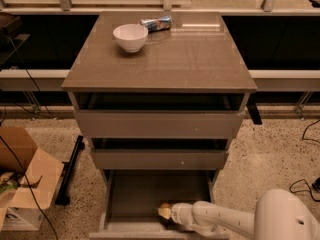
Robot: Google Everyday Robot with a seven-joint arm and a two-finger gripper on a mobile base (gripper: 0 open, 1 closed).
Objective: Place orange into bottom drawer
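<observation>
Gripper [164, 213] is reaching in from the right, low inside the bottom drawer [150, 194] nr its front, w/ the orange [165, 205] sitting right at its tip on the far side, and I can't tell whether it's clamping or releasing it.

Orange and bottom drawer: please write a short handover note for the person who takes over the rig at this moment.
End effector: low inside the open bottom drawer, near the drawer's front, right at the orange. Its grip cannot be judged from this view.
Orange: inside the drawer, at the tip of the end effector. Whether it rests on the drawer floor is unclear.
Done: drawer is open and the orange is within it.
Left: confirm the orange is let go, then pull the arm out.
Bowl and can sit on the cabinet top.
</observation>
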